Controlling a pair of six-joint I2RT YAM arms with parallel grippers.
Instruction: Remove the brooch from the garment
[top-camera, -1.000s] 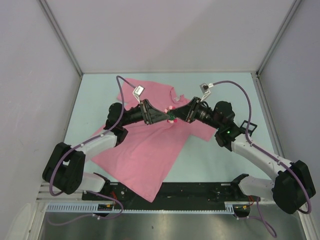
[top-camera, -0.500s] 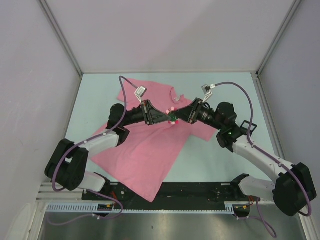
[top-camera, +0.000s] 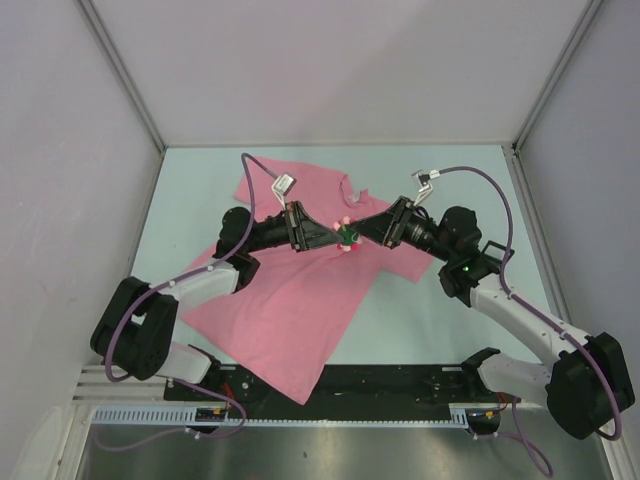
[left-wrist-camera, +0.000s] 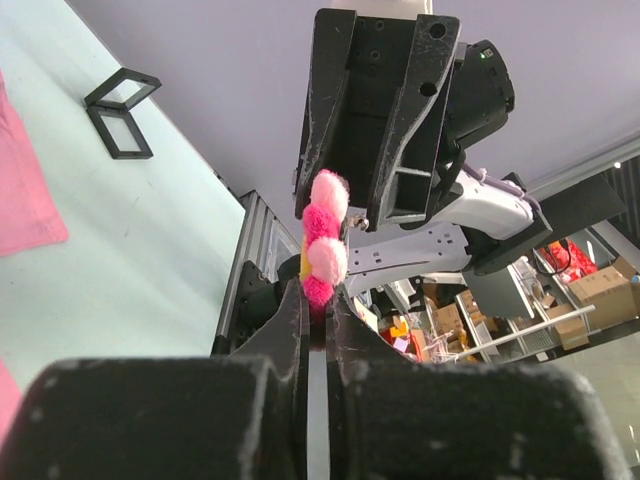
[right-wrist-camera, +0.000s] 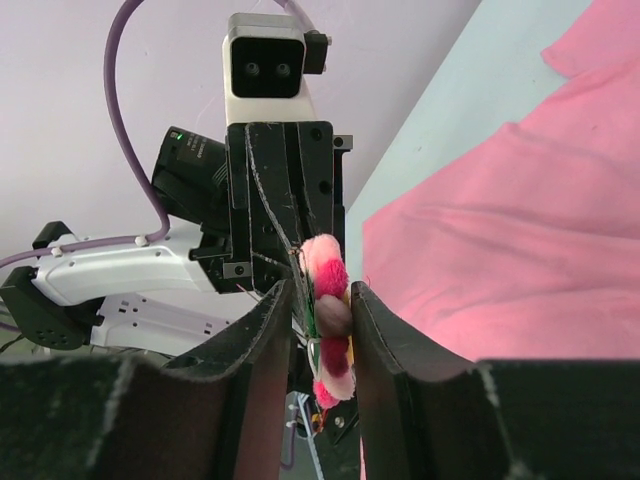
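**Left gripper (left-wrist-camera: 318, 305) has the brooch (left-wrist-camera: 325, 240), clear of the shirt**

Left gripper is pinched shut on the lower edge of the brooch, which stands up out of its fingertips, edge-on to my left wrist camera. My right gripper (right-wrist-camera: 322, 292) faces it nose to nose with its jaws parted, one finger on each side of the same brooch. I see a sliver of gap on one side, so I read it as not clamping.

In both wrist views the brooch is in the air with no cloth hanging from it. I judge it is off the shirt (top-camera: 290, 310) and that the step in hand is passing it to the left side. From above, it sits between the two gripper tips, over the chest of the shirt and just below the collar.

It looks soft: fluffy petals in deep and pale pink, a touch of yellow at the middle, and thin green strands at its back.

Next I would back the right arm straight away without brushing the petals. Then I would carry the brooch to bare counter (top-camera: 430, 330) beside the shirt and set it down.
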